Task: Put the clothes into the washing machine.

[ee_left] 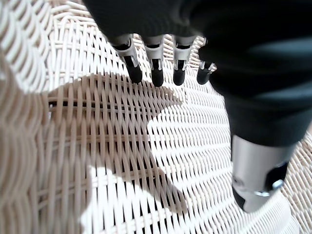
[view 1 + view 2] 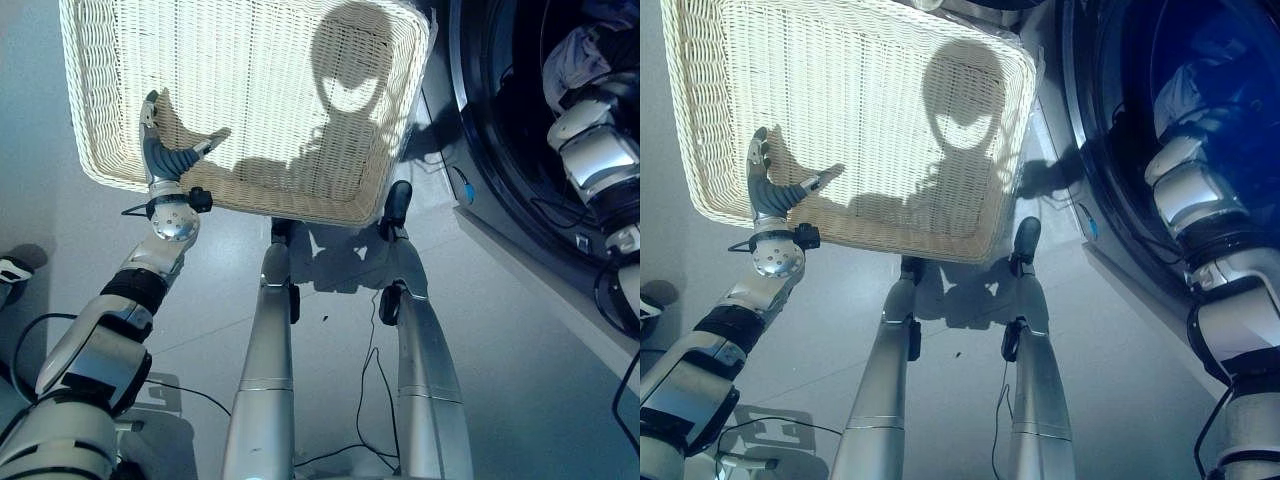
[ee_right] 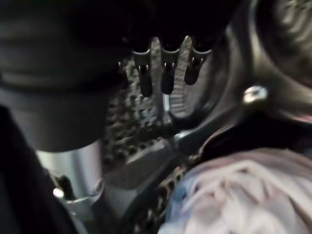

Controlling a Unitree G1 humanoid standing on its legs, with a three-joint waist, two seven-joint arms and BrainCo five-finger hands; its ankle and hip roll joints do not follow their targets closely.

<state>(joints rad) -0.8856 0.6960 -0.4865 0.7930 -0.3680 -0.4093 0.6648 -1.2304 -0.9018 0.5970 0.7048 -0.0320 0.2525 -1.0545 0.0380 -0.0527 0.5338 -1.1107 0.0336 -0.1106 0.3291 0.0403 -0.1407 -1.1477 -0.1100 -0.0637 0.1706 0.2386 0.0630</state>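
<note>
The right hand (image 3: 165, 73) is reached into the washing machine (image 2: 500, 130), fingers straight and released – nothing is gripped. Judged from this, the clothes (image 3: 243, 195) have been let go: a pale, bunched heap lies inside the drum just below the fingers, and is glimpsed through the opening in the head views. The wicker basket (image 2: 250, 60) beside the machine holds no garments. The left hand (image 2: 160, 150) is held over the basket's near edge, fingers relaxed – seemingly idle.
</note>
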